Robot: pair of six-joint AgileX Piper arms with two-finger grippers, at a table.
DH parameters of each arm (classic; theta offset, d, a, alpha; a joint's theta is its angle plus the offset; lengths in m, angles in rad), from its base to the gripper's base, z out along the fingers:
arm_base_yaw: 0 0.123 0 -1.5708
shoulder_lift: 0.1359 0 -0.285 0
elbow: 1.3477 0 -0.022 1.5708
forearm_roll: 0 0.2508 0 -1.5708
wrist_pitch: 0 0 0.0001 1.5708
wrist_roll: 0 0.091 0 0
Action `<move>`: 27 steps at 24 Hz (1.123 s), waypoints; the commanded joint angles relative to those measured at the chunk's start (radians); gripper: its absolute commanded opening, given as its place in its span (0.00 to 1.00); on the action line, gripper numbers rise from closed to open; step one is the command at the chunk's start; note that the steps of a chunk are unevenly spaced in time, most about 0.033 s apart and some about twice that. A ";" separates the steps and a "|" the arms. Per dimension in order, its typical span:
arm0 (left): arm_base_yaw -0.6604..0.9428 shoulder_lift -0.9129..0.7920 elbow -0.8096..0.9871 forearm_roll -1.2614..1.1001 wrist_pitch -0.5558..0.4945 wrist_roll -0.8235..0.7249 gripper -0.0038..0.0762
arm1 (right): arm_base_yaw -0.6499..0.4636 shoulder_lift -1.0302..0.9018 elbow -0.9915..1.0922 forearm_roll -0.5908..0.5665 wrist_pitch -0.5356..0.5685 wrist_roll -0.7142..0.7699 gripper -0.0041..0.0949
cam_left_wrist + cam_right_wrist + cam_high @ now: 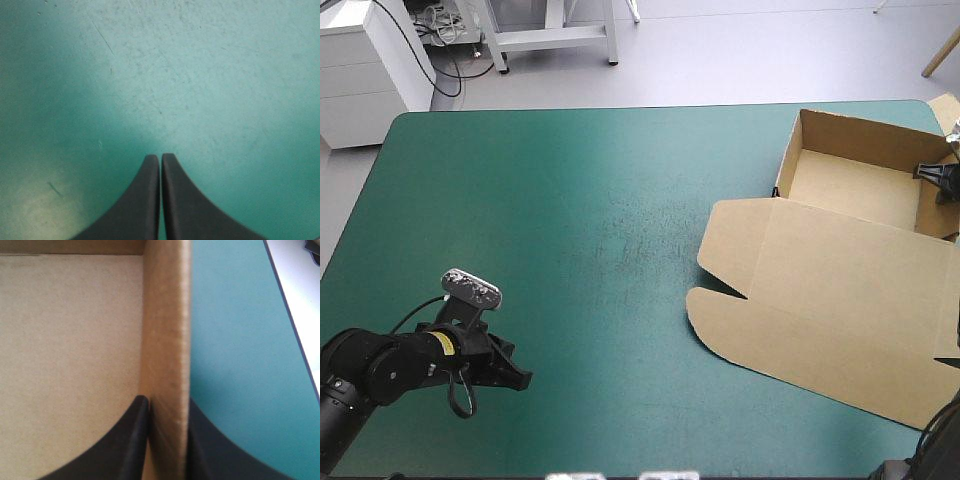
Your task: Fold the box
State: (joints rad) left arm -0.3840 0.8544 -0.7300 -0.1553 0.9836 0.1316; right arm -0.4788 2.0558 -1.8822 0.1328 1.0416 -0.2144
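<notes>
At the bench's (570, 220) far-right corner, your right pincer (166, 407) is partly open around a side wall (167, 315) of the box (840, 270). Tray's up, lid flat. Your left pincer (160, 159) is pinched together, empty, near-left. Next, prob.: seat that wall w/o crushing it.

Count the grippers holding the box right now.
0. The right gripper is partly open around a raised wall of the box, far right. The left gripper, shut, sits over the teal-green cover toward the near-left corner, apart from the box.
</notes>
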 commanded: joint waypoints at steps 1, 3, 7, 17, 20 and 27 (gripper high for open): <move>-0.007 -0.009 -0.026 -0.013 -0.034 -0.007 0.04 | -0.006 -0.077 -0.036 0.003 -0.046 0.001 0.47; -0.007 -0.009 -0.026 -0.013 -0.034 -0.007 0.04 | -0.006 -0.095 -0.049 0.001 -0.054 0.001 0.58; -0.007 -0.009 -0.026 -0.013 -0.034 -0.007 0.04 | -0.006 -0.124 -0.122 0.002 -0.016 0.001 0.66; -0.007 -0.009 -0.026 -0.013 -0.034 -0.007 0.04 | 0.010 -0.231 -0.285 0.177 0.128 -0.044 0.17; -0.007 -0.009 -0.026 -0.013 -0.034 -0.007 0.04 | 0.062 -0.265 -0.285 0.204 0.128 -0.057 0.02; -0.007 -0.009 -0.026 -0.033 -0.031 -0.004 0.04 | 0.327 -0.348 -0.185 0.104 0.128 -0.051 0.02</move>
State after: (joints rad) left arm -0.3840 0.8544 -0.7300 -0.1633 0.9843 0.1316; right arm -0.2081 1.7954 -2.0931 0.2703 1.2086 -0.2591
